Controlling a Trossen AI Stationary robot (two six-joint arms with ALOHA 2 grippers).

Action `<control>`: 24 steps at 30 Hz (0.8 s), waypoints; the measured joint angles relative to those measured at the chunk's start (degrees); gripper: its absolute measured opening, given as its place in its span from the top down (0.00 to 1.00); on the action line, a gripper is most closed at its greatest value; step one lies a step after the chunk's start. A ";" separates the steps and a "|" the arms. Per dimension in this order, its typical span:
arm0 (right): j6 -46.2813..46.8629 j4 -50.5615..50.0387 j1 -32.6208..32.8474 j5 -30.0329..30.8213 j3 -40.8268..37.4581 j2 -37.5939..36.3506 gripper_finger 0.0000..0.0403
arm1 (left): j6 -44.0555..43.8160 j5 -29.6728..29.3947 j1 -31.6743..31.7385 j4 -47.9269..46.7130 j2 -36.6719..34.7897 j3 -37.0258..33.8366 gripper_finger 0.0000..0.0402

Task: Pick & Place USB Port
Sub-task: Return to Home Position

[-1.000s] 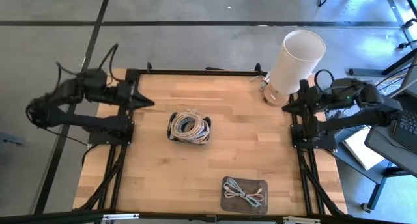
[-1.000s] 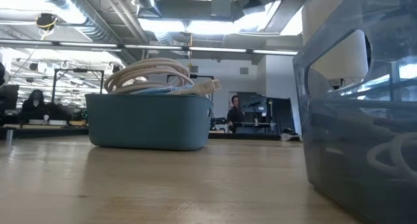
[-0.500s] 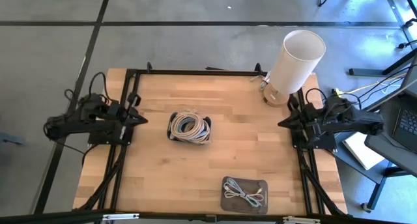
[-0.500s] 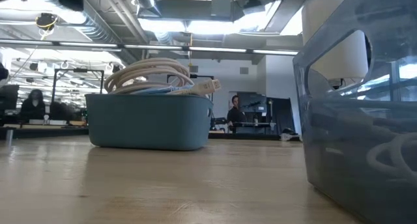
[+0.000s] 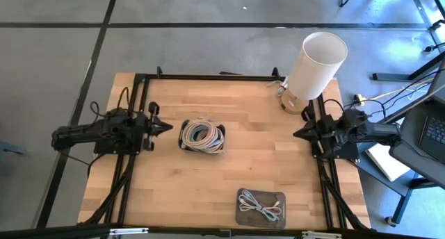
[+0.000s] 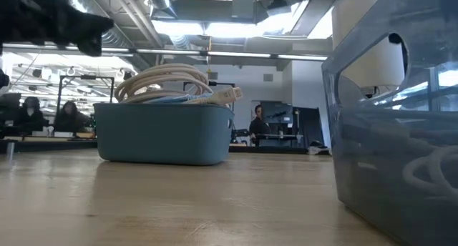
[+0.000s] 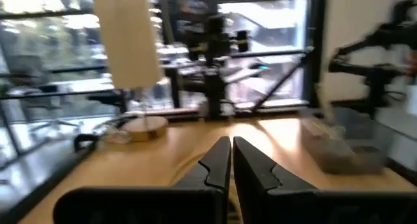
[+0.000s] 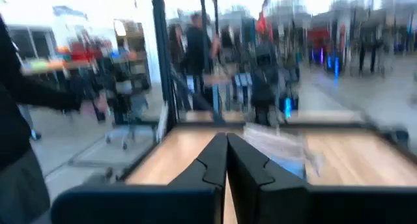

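A blue bin [image 5: 203, 135] with coiled pale cables [image 6: 172, 85] stands on the table's middle. A grey tray [image 5: 261, 208] holding a small cable bundle lies by the near edge. I cannot make out a USB port on its own. My left gripper [image 5: 169, 126] hangs level at the table's left side, pointing at the bin. It is shut and empty, its fingertips [image 7: 231, 160] pressed together. My right gripper [image 5: 295, 134] hangs level at the right side, pointing toward the table's left. It is also shut [image 8: 226, 160] and empty.
A white-shaded lamp [image 5: 314, 62] stands on the far right corner. Black frame rails [image 5: 208, 77] run along the table's edges. Bare wood lies between bin and tray. People [image 6: 257, 124] sit and stand in the room beyond the table.
Both arms have folded downward at the table's sides, and their grippers have sunk and tipped from slanting to level. The left arm has come into the low view's upper left corner. Bin and tray have stayed put.
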 joint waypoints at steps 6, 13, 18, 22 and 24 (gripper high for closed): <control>-0.20 15.41 0.00 -1.02 -9.63 -0.03 0.96 | -0.01 -4.77 0.00 9.85 0.22 -6.47 0.97; -0.11 25.47 0.00 -0.80 -16.12 0.13 0.96 | 0.98 -4.41 0.00 11.61 -0.04 -6.52 0.96; -2.16 24.81 0.00 1.42 -16.10 -0.02 0.96 | 1.03 -5.59 0.00 10.12 -0.04 -6.52 0.96; -4.12 22.96 0.00 7.15 -16.12 -0.02 0.96 | -0.80 -6.54 0.00 7.70 -0.04 -6.52 0.96; -6.82 20.92 0.00 9.47 -16.12 0.01 0.96 | -1.66 -6.48 0.00 6.53 -0.04 -6.52 0.97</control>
